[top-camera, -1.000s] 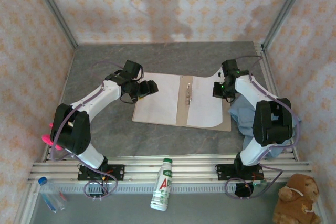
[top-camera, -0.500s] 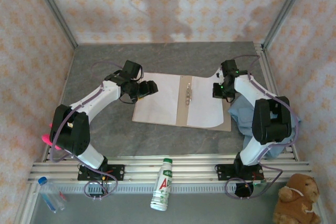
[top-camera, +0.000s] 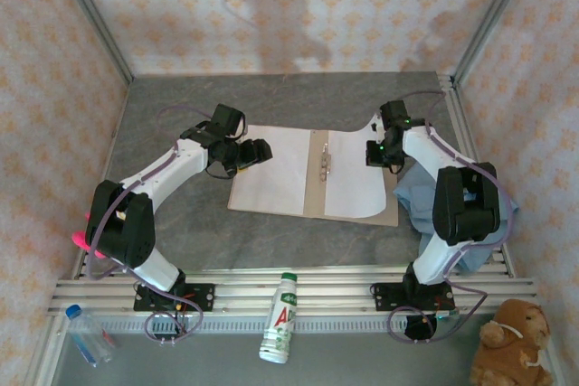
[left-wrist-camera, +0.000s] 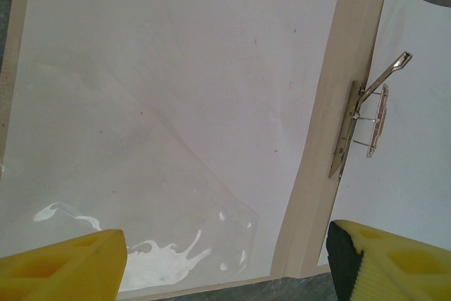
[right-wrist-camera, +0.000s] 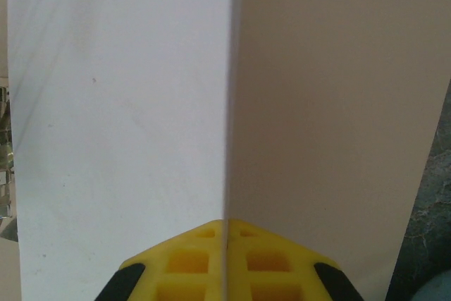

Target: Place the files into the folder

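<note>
on the left, the left gripper (top-camera: 257, 153) hangs over the left half of the open folder (top-camera: 314, 189), jaws spread wide with nothing between them. its wrist view looks down between the two yellow fingers (left-wrist-camera: 60, 267) onto the left sheet (left-wrist-camera: 176, 68). that sheet lies flat inside the tan border, and something clear and glossy covers its near corner; we cannot tell what it is. in the middle, the fastener (left-wrist-camera: 368, 121) sits on the spine with its prongs lifted. past it, the right sheet (top-camera: 353, 183) lies on the right half with its far corner curled up. the right gripper (top-camera: 381, 153) is closed tight on that sheet's outer edge, and in its wrist view the paper runs edge-on straight into the pinched fingers. beside it, further right, a blue cloth (top-camera: 412, 196) lies against the folder. we judge the step in hand to be settling this second sheet. to do it well, we should lower the pinched edge gently and keep the paper square inside the tan border. we should not push it toward the spine, where it could buckle against the prongs. we let go only once it lies flat. the free left gripper could steady the folder if it starts to slide.
</note>
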`<state>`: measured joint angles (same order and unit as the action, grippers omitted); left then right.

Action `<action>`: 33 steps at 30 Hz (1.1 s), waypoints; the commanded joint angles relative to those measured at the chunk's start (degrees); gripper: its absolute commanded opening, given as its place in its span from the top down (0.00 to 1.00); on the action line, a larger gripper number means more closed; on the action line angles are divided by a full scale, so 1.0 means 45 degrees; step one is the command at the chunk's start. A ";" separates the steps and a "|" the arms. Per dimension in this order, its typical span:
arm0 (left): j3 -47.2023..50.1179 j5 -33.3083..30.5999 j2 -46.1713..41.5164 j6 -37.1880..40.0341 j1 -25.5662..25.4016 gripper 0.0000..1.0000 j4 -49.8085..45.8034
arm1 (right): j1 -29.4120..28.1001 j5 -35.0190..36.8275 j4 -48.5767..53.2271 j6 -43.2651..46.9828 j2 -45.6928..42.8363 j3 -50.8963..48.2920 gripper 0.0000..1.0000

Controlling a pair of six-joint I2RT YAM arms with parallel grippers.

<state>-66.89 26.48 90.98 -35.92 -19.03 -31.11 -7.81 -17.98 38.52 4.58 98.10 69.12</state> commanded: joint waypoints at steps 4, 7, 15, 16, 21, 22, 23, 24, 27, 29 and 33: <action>0.0070 -0.0254 -0.0296 0.0208 -0.0010 0.24 -0.0351 | 0.0076 0.0082 0.0185 -0.0163 0.0015 0.0284 1.00; 0.0041 -0.0273 -0.0304 0.0226 -0.0009 0.24 -0.0374 | 0.0076 0.0111 0.0361 -0.0158 0.0171 0.0379 1.00; -0.0031 -0.0251 -0.0298 0.0248 -0.0010 0.24 -0.0429 | 0.0076 0.0138 0.0404 -0.0246 0.0172 0.0313 1.00; -0.0047 -0.0258 -0.0296 0.0248 0.0000 0.24 -0.0449 | 0.0076 0.0147 0.0423 -0.0256 0.0219 0.0322 1.00; -0.0102 -0.0245 -0.0257 0.0268 -0.0010 0.24 -0.0489 | 0.0076 0.0284 0.0449 -0.0246 0.0307 0.0323 1.00; -0.0117 -0.0255 -0.0256 0.0268 -0.0010 0.24 -0.0493 | 0.0076 0.0299 0.0470 -0.0251 0.0272 0.0323 1.00; -0.0123 -0.0249 -0.0257 0.0278 -0.0001 0.24 -0.0507 | 0.0076 0.0329 0.0533 -0.0256 0.0259 0.0340 1.00; -0.0134 -0.0257 -0.0257 0.0277 -0.0010 0.24 -0.0508 | 0.0076 0.0390 0.0573 -0.0239 0.0238 0.0343 1.00; -0.0167 -0.0268 -0.0257 0.0317 -0.0003 0.24 -0.0576 | 0.0076 0.0407 0.0631 -0.0168 0.0096 0.0265 1.00; -0.0184 -0.0264 -0.0257 0.0311 -0.0005 0.24 -0.0566 | 0.0076 0.0362 0.0656 -0.0138 0.0004 0.0217 1.00; -0.0188 -0.0217 -0.0235 0.0287 -0.0010 0.24 -0.0547 | 0.0076 0.0533 0.0677 -0.0080 -0.0058 0.0180 1.00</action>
<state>-66.92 26.48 90.98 -35.90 -19.03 -31.99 -7.81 -17.67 39.68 4.14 99.18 69.14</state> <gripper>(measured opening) 0.759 0.050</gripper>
